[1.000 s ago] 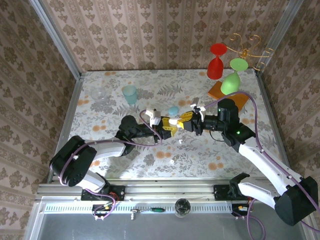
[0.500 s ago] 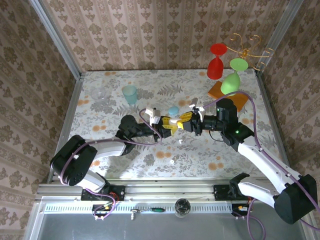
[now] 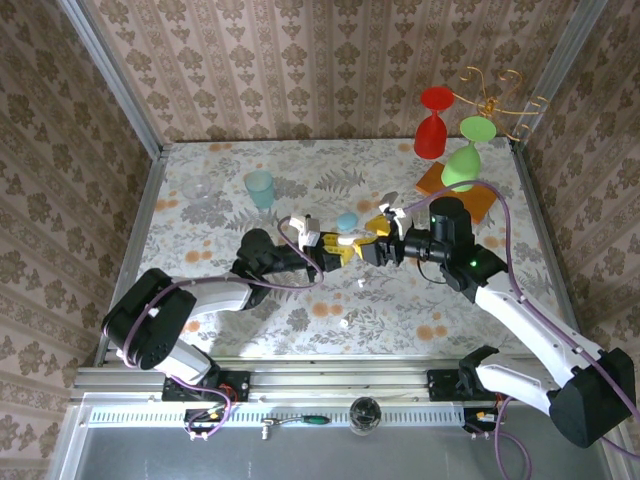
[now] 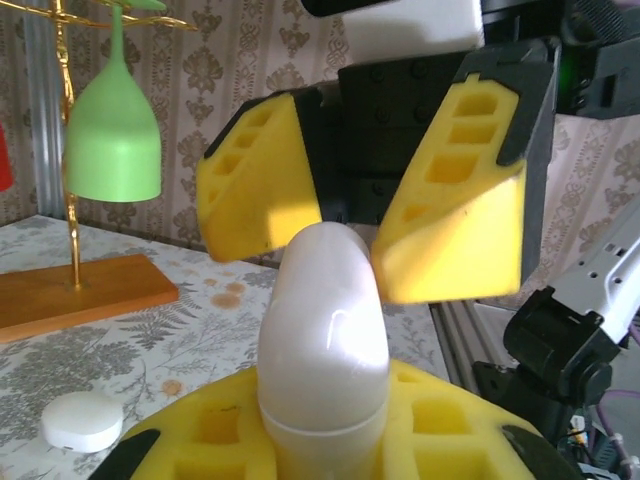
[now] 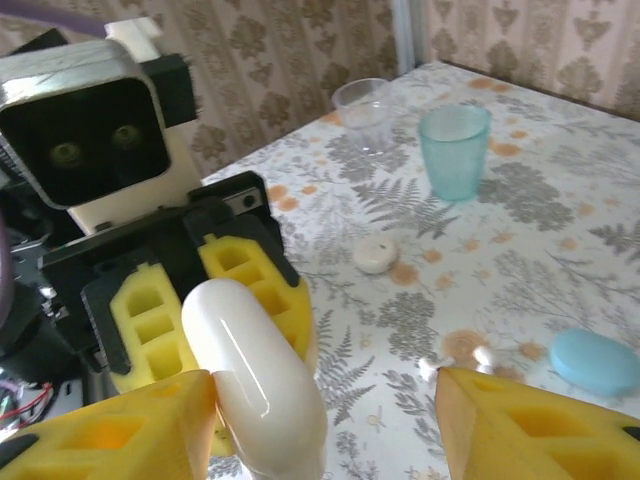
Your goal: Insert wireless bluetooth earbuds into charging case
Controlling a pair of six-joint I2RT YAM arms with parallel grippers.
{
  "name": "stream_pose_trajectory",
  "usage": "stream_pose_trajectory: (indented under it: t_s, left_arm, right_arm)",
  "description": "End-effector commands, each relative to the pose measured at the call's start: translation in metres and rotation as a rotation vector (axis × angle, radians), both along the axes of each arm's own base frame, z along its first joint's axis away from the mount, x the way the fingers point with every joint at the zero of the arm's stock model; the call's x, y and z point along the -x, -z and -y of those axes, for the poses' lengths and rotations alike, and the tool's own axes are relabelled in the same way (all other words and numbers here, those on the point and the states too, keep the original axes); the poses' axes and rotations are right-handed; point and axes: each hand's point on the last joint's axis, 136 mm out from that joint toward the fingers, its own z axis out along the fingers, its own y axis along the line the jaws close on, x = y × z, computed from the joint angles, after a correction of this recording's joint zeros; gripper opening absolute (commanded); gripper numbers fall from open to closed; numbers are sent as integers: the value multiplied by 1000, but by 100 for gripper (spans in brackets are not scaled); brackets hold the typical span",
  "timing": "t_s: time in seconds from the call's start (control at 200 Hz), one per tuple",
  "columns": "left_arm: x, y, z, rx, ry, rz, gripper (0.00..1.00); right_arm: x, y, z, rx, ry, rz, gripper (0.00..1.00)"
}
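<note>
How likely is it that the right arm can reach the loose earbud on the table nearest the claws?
Probably yes. The right claw is open and empty, the earbud lies on bare table just toward the bases from it, and nothing stands between. The left claw grips the white case alongside.

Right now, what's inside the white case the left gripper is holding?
Nothing inside shows: the white case is closed and clamped in the left gripper, so its inside is hidden. A tiny white earbud lies loose on the table.
</note>
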Motion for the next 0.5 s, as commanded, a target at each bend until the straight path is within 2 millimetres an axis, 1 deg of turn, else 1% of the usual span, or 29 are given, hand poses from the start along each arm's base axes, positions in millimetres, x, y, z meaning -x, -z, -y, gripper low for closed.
stream_pose_trajectory:
  t_s: [0.0,0.095,0.16,0.235,0.345,0.415,0.455,0.495]
  left_arm:
    - [11,-3,-1,14,41,110,0]
    - [10,3,-2,1,24,148,0]
    - [5,9,-4,-6,-17,164,0]
    - [-1,13,-10,-10,-51,178,0]
    - [-9,18,-21,-21,-97,198,0]
    - [-12,21,-28,-29,-117,207,0]
    - [-14,22,-32,-32,-132,211,0]
    - [-16,23,-37,-34,-145,217,0]
  right_arm:
    - [-30,-12,24,35,210,4,62]
    - [-31,-19,25,-1,230,-3,66]
    - [-31,-21,25,-22,236,-12,74]
    - [-28,-24,25,-47,238,-31,80]
    - [-26,-24,33,-76,293,-60,85]
    - [-28,-15,44,-85,378,-120,86]
    - [-31,-6,52,-79,439,-173,86]
    - [-32,7,58,-55,483,-236,86]
